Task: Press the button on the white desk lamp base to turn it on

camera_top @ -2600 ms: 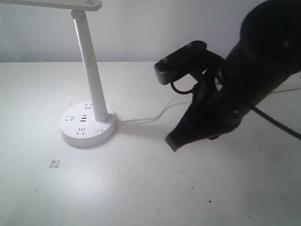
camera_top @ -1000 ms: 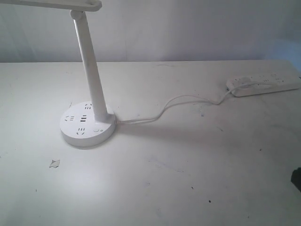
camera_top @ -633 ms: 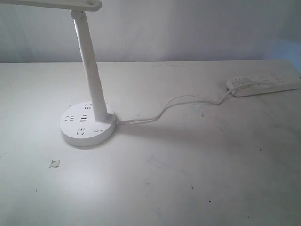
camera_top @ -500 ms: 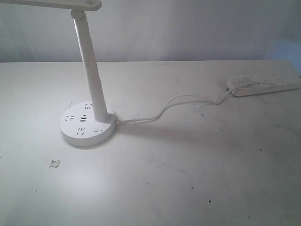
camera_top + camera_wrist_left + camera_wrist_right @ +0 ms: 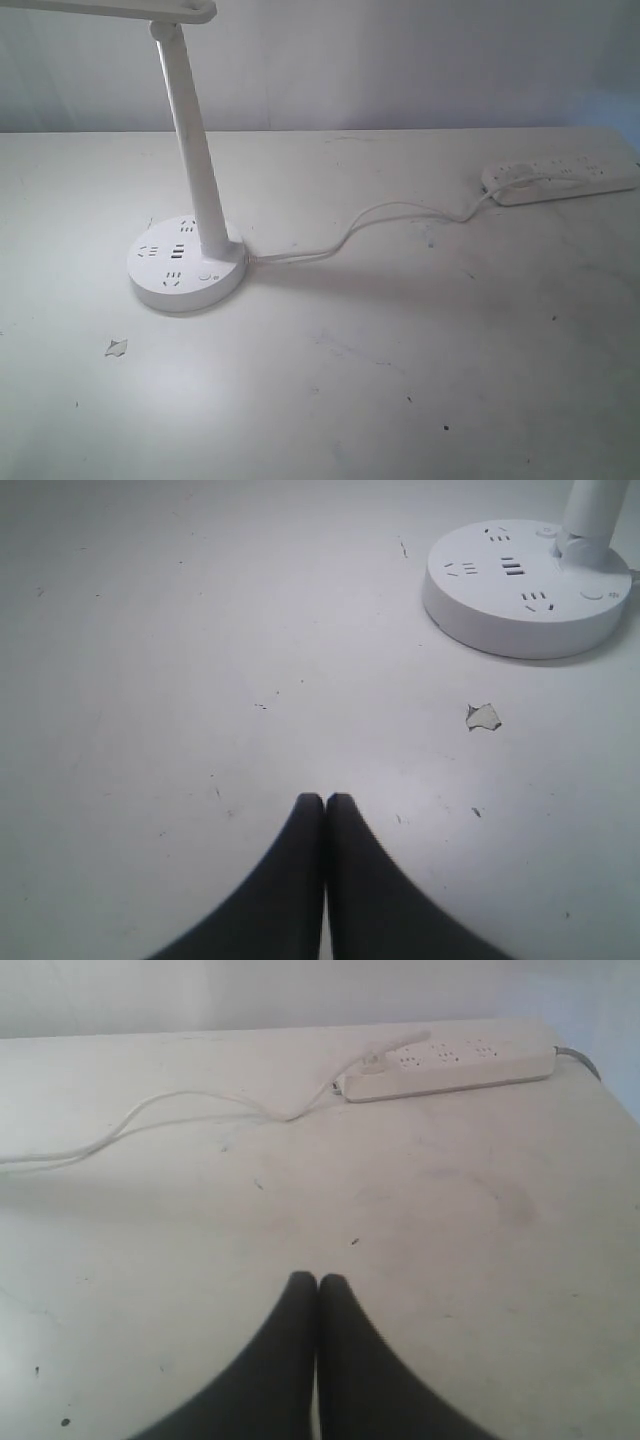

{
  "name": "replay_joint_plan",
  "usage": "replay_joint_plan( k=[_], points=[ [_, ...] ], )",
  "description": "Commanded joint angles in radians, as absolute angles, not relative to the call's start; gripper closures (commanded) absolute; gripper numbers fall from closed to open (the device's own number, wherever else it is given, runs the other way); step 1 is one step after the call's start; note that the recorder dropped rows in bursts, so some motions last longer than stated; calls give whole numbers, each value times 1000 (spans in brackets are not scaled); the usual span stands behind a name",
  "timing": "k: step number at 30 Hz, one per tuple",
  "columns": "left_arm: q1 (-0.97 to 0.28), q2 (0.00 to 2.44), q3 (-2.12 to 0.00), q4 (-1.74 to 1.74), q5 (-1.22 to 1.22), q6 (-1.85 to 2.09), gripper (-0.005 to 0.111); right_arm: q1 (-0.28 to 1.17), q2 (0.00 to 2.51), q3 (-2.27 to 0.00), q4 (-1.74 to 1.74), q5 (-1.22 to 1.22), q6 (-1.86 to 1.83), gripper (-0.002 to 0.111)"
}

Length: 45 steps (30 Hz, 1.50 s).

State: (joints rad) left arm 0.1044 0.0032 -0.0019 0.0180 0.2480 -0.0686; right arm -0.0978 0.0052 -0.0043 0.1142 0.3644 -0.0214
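Note:
The white desk lamp base [image 5: 186, 270] sits on the table at the left, its tapered stem [image 5: 195, 150] rising to the lamp head. The small round button [image 5: 205, 278] lies flush in the base's top, near the front right of the stem. In the left wrist view the white desk lamp base [image 5: 525, 590] is at the upper right, and my left gripper [image 5: 324, 800] is shut and empty over bare table. My right gripper [image 5: 318, 1280] is shut and empty too, well away from the lamp. Neither arm shows in the exterior view.
A thin white cord [image 5: 350, 230] runs from the base to a long white power strip [image 5: 560, 180] at the back right, also seen as the power strip [image 5: 450, 1065] in the right wrist view. A small paper scrap [image 5: 116, 347] lies in front of the base.
The right arm, which hung over the table's middle 2.6 s ago, has pulled back out of the exterior view. The lamp and cord have not moved.

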Motion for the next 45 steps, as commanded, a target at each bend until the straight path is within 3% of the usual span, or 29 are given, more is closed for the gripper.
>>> replay_joint_plan(
  k=[1,45],
  points=[
    [96,0,0,18,246,-70,107,-101,0,0,98,352,-136,108],
    [96,0,0,20,246,-70,107,-101,0,0,85,350,-132,108]
  ],
)
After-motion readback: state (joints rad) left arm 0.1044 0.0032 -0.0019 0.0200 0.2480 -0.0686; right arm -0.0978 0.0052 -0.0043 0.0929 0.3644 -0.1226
